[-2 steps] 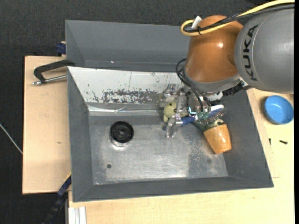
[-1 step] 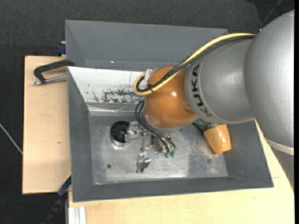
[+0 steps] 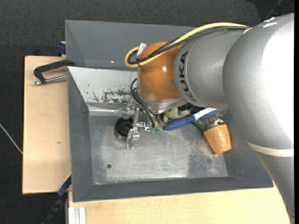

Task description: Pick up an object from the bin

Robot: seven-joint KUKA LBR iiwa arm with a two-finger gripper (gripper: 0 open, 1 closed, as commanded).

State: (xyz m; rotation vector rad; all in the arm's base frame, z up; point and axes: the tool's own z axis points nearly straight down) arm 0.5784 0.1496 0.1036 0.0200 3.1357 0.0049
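A small black round thing [image 3: 122, 127] lies left of centre on the floor of the bin [image 3: 154, 167]. The gripper [image 3: 134, 130] stands low against its right edge. How wide the gripper is spread cannot be told.

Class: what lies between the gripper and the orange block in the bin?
In the camera view, a blue stick lies between the gripper and the orange block.

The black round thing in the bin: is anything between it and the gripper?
Nothing visible is. The gripper is right beside the black round thing; the blue pen-shaped thing and the orange piece lie on the gripper's other side.
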